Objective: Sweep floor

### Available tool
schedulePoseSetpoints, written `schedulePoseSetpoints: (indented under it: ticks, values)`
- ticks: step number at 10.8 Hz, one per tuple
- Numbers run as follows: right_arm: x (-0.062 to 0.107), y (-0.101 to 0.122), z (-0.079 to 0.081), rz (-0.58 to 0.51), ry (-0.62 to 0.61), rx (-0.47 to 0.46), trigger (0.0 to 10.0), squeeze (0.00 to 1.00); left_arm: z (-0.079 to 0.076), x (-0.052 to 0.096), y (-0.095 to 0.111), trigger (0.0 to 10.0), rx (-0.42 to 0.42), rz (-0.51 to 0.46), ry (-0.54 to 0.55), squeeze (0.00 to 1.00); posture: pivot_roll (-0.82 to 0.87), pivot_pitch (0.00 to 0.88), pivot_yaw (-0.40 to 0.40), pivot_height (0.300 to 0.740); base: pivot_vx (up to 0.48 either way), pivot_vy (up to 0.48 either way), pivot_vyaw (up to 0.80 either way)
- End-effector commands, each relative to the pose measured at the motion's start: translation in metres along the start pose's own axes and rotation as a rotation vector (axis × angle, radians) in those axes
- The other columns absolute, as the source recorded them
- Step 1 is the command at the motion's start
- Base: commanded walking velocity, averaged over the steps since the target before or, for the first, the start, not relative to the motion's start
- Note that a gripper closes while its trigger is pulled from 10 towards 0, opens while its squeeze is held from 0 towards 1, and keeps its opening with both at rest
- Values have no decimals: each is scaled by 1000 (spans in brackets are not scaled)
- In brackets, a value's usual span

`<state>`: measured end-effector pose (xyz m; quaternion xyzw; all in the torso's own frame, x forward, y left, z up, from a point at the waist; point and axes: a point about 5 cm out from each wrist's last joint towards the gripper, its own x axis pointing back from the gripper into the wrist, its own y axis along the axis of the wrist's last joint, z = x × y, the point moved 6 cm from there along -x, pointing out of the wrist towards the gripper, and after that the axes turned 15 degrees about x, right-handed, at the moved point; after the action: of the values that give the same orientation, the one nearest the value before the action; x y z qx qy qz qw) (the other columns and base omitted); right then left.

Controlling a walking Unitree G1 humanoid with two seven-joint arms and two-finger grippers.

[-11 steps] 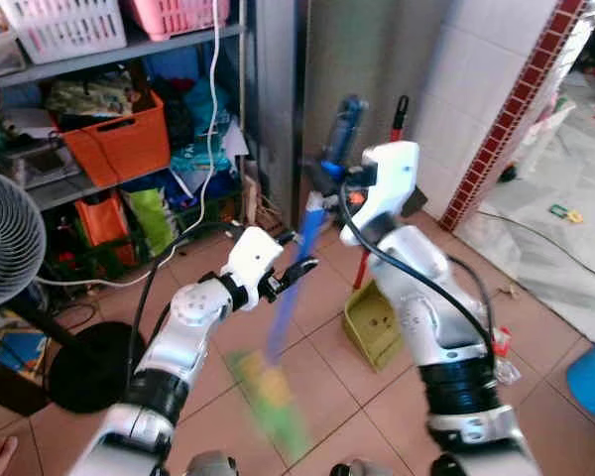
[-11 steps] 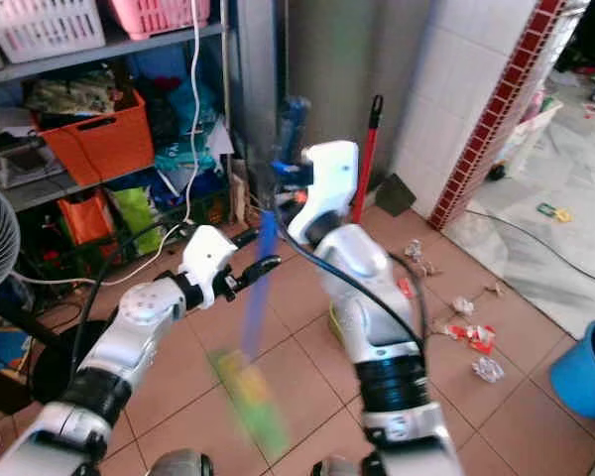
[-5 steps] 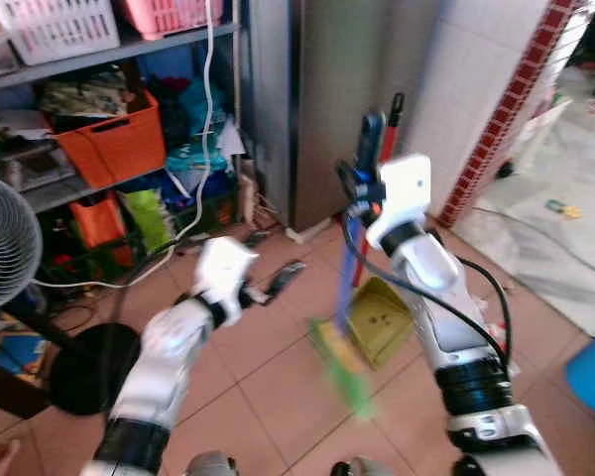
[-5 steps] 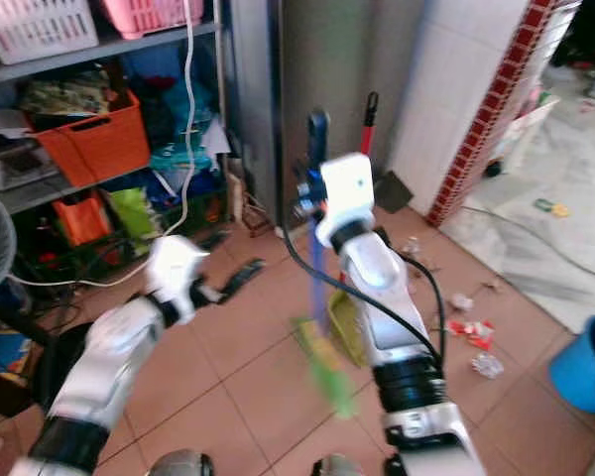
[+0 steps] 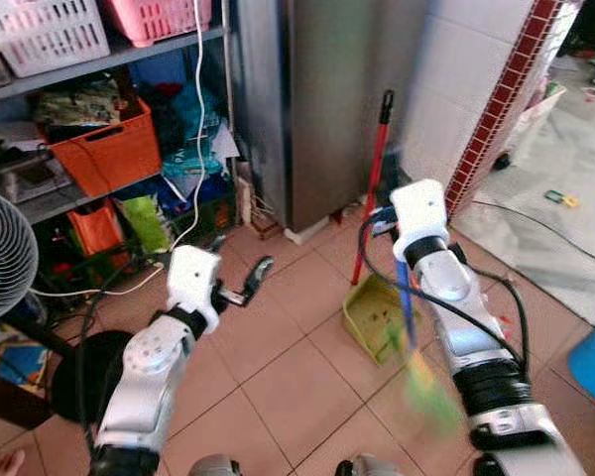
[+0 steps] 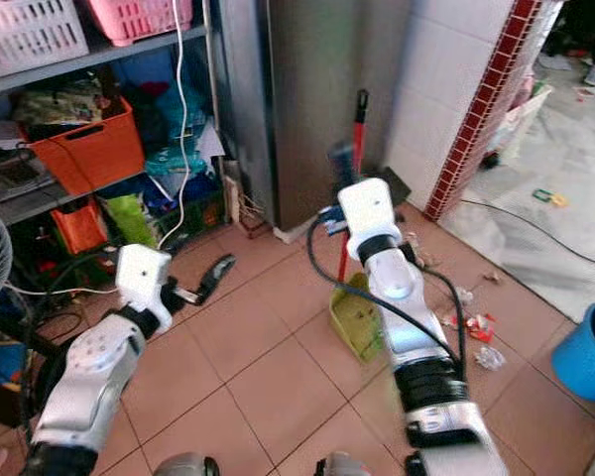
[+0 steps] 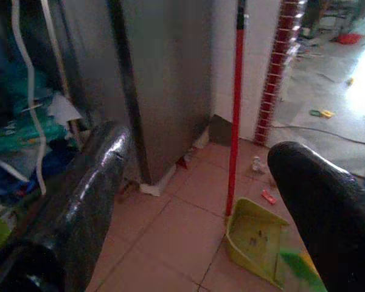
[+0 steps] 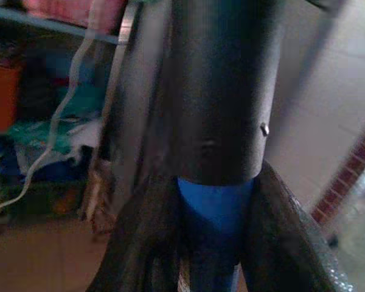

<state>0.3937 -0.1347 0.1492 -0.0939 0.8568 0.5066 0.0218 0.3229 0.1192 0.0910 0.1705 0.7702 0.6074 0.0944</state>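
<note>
The right gripper (image 8: 210, 243) has its two glossy black fingers (image 8: 292, 243) closed around the blue handle of a broom (image 5: 407, 302), a smooth round tube with a black grip sleeve above the fingers. Below them the handle slants down to blurred green bristles (image 5: 428, 389) just over the terracotta tile floor (image 5: 278, 382).

Just beside the broom handle, on the left arm's side, sits a yellow-green plastic dustpan (image 5: 373, 319), a shallow scoop speckled with bits, with a thin red pole (image 5: 373, 183) rising upright from it.

The left gripper (image 7: 201, 207) hangs in the air with nothing in it, its rounded, shiny fingers (image 7: 88, 201) spread wide apart (through the gap you can see the dustpan and pole). It sits well apart from the broom.

Beyond the right fingers, crumpled scraps of litter (image 6: 474, 324) lie scattered on the tiles. Beyond the left fingers stands a metal shelf (image 5: 99, 64) holding an orange plastic crate (image 5: 104, 149).
</note>
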Motion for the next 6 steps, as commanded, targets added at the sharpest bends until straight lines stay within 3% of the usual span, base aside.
schedulePoseSetpoints:
  ticks: [1,2,3,4,5,6]
  values:
    - [-1,9,-6,-42,-36,-55,10000,0,3,3,6,10000,-3,-14,24,0,15,0,-7,740,0,0,0]
    - [2,5,-15,-35,-112,-19,10000,0,5,7,6,10000,2,-16,42,0,17,0,-17,740,0,0,0]
    - [6,-11,-25,46,-189,-45,10000,0,11,15,2,10000,6,-2,83,0,15,0,-26,740,0,0,0]
    - [12,-13,-28,45,-219,-10,10000,0,17,23,-4,10000,59,10,96,16,-1,0,-10,740,0,0,0]
    - [17,-24,-31,78,-230,-22,10000,0,10,25,-7,10000,119,24,51,1000,-4,0,-5,740,0,0,0]
    - [21,-29,-33,85,-244,-24,10000,0,-1,21,-7,10000,97,47,-13,1000,-11,0,9,740,0,0,0]
